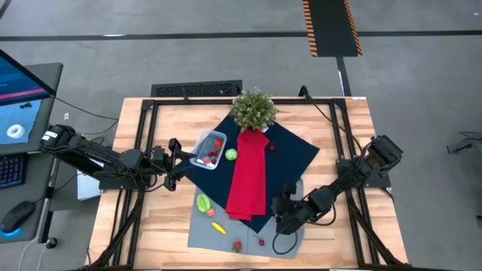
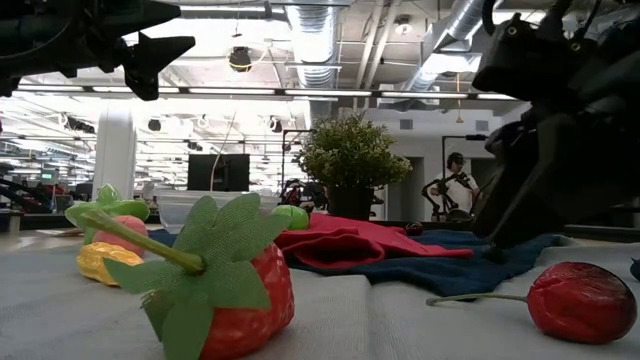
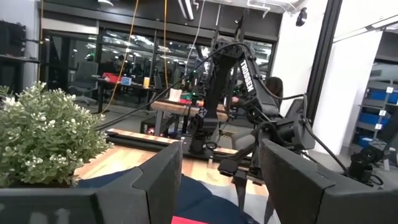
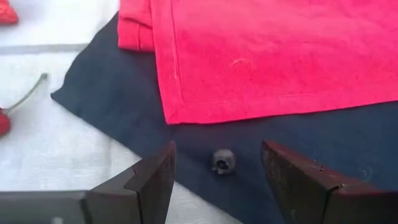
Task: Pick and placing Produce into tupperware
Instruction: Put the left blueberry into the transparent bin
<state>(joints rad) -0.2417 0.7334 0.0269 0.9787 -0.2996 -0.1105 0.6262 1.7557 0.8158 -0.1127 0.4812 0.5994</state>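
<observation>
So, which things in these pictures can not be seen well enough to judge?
- The small dark item between the open fingers of the right hand: too blurred in the right wrist view to name.
- The cherry: cut off by the edge of the right wrist view.
- What lies under the open left hand: its wrist view looks out into the room.

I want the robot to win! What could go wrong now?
The right hand is open around a tiny dark berry on the blue cloth. It is so small it could slip out or roll away. The fingers might also snag the red cloth edge nearby. The box sits across that cloth, so the berry could drop on the way.
</observation>
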